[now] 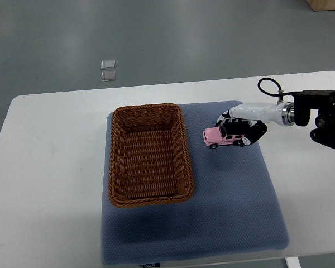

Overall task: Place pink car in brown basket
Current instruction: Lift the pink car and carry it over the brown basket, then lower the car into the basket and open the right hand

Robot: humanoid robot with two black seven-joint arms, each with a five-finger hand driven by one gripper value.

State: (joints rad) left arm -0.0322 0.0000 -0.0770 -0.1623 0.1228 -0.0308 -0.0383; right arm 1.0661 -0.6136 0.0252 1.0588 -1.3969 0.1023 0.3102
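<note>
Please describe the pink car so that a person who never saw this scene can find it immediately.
On the white table lies a blue-grey mat with a brown basket on its left part. Right of the basket, outside it, the right hand grips the pink car. It is the only pink thing here.

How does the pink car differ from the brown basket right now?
The pink car is small, smooth and glossy, while the brown basket is much larger and woven. The car is gripped by the right hand; the basket sits free with nothing in it. The car lies to the basket's right, outside it. Both are over the blue mat.
</note>
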